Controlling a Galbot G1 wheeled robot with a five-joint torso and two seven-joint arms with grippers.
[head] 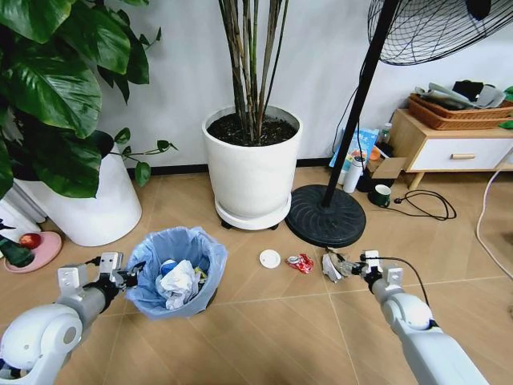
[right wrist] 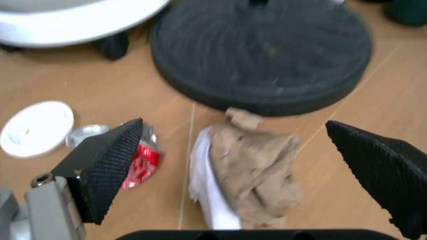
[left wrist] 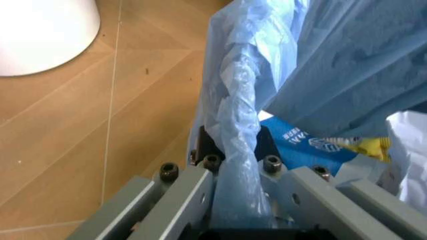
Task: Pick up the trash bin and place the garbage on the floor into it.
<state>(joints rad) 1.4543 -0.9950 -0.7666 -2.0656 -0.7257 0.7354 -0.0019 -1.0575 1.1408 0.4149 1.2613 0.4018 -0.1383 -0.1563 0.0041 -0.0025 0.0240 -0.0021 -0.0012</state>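
Note:
The trash bin (head: 192,238), small and dark with a crinkled light-blue bag (left wrist: 333,60), stands on the wooden floor at front left. Crumpled white paper (head: 178,282) and a blue-white packet (left wrist: 300,142) lie inside it. My left gripper (head: 131,277) (left wrist: 237,165) is shut on the bin's bagged rim. On the floor to the right lie a white round lid (head: 270,258) (right wrist: 37,127), a crushed red can (head: 301,262) (right wrist: 141,162) and a crumpled brown-and-white paper (head: 332,265) (right wrist: 250,175). My right gripper (head: 351,265) (right wrist: 243,172) is open just above that paper, one finger on each side.
The black fan base (head: 325,215) (right wrist: 260,55) sits just behind the litter, with its pole rising from it. A white plant pot (head: 252,172) on casters stands behind the bin, another pot (head: 96,200) at left. A wooden cabinet (head: 449,148) and cables (head: 425,204) are at right.

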